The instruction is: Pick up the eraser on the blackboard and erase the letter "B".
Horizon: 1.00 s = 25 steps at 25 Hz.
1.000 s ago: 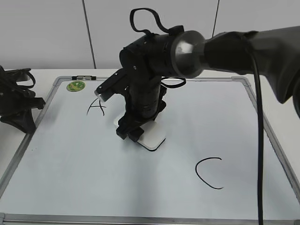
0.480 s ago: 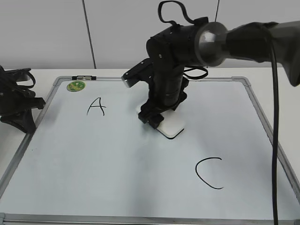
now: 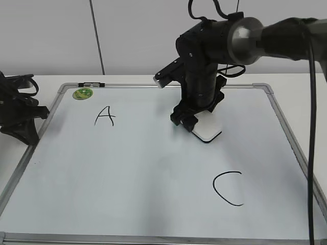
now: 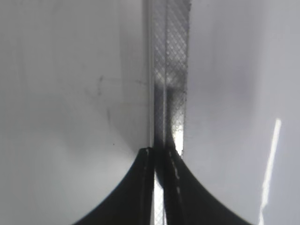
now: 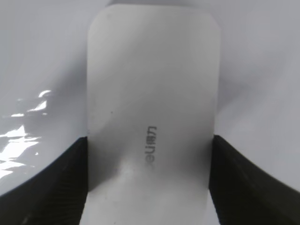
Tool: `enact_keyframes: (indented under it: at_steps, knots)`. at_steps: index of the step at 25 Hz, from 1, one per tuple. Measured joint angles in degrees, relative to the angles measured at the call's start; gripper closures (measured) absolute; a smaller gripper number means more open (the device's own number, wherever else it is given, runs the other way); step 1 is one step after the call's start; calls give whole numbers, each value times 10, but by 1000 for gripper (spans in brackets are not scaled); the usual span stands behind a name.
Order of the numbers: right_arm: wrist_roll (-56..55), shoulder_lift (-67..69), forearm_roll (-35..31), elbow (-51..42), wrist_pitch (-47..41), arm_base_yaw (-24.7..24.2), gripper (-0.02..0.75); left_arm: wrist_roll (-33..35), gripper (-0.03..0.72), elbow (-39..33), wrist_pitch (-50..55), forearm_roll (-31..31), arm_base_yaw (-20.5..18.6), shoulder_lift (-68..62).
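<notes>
The white eraser [image 3: 208,131] lies flat on the blackboard [image 3: 127,194], right of centre. My right gripper [image 3: 190,121] is shut on the eraser, one finger on each long side. In the right wrist view the eraser [image 5: 152,93] with its grey lettering sits between the fingers [image 5: 61,178] of my right gripper [image 5: 149,180]. No letter "B" shows anywhere on the board. My left gripper [image 3: 23,122] rests off the board's left edge. In the left wrist view it [image 4: 159,157] is shut and empty over the board's frame [image 4: 171,70].
A black "A" [image 3: 104,116] is at the board's upper left and a black "C" [image 3: 228,188] at its lower right. A round green magnet [image 3: 82,94] sits in the far left corner. The right arm's cable [image 3: 309,153] hangs along the right side.
My right gripper has slid the eraser across the board from beside the "A" to the right and a little farther back. The left arm has not moved.
</notes>
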<state>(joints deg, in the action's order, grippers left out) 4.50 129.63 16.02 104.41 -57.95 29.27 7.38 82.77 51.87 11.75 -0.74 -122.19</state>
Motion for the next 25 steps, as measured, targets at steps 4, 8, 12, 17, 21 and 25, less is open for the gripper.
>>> enact_keyframes:
  at_steps: [4, 8, 12, 17, 21, 25]
  knots:
    - [-4, -32, -7, 9, -20, -1, 194, 0, 678, 0, 0, 0, 0, 0]
    - [-9, -71, -30, 12, -48, -9, 194, 0, 678, 0, -1, 0, 0, 0]
    - [-14, -97, -69, 1, -55, -29, 194, 0, 678, 0, -1, 0, 0, 0]
    - [-26, -147, -79, -55, -46, -50, 194, 0, 678, 0, -1, 0, 0, 0]
    - [-39, -203, -85, -142, -10, -72, 194, 0, 678, 0, -1, 0, 0, 0]
    - [-59, -261, -86, -235, 45, -111, 194, 0, 678, 0, -1, 0, 0, 0]
